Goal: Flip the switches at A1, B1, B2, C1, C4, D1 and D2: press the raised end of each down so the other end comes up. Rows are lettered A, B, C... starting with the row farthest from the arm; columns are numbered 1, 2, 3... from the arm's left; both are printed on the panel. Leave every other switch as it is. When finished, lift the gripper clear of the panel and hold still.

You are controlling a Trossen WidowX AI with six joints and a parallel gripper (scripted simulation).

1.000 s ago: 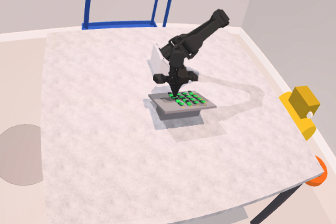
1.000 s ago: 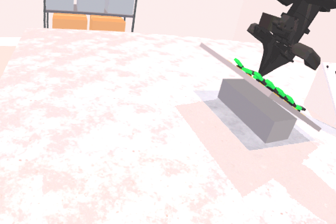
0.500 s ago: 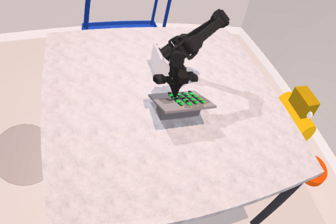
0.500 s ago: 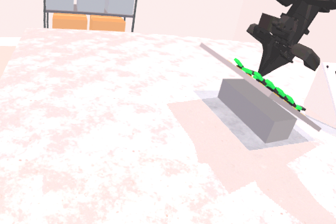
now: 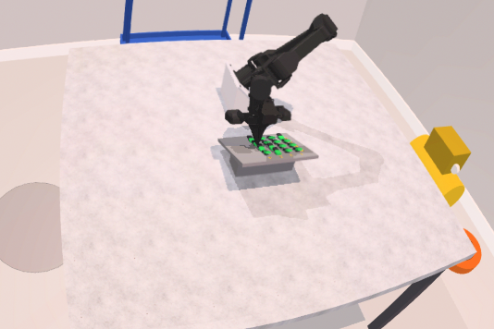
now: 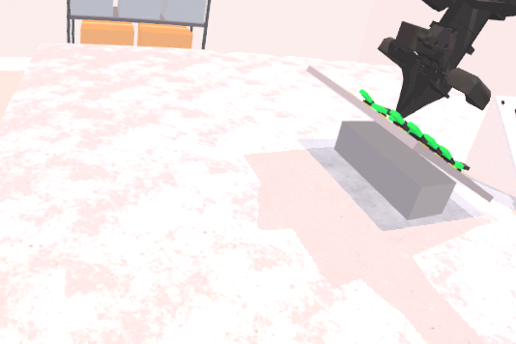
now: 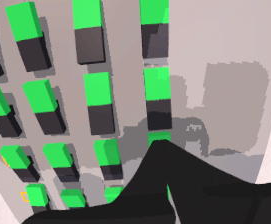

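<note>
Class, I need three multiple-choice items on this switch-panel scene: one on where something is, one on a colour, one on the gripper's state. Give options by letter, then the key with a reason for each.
1. Where is the gripper tip?
A. Down at the switch panel
B. High over the blue stand
C. Beside the yellow block

2. What colour are the bright halves of the rocker switches?
A. Red
B. Green
C. Blue

3. How do the gripper's fingers stand?
A. Wide open
B. Shut on a loose block
C. Shut, holding nothing

Key:
1 A, the exterior view shows the tip meeting the row of switches on the tilted panel.
2 B, the wrist view shows each switch half green, half dark.
3 C, the fingers meet in one narrow point with nothing between them.
</note>
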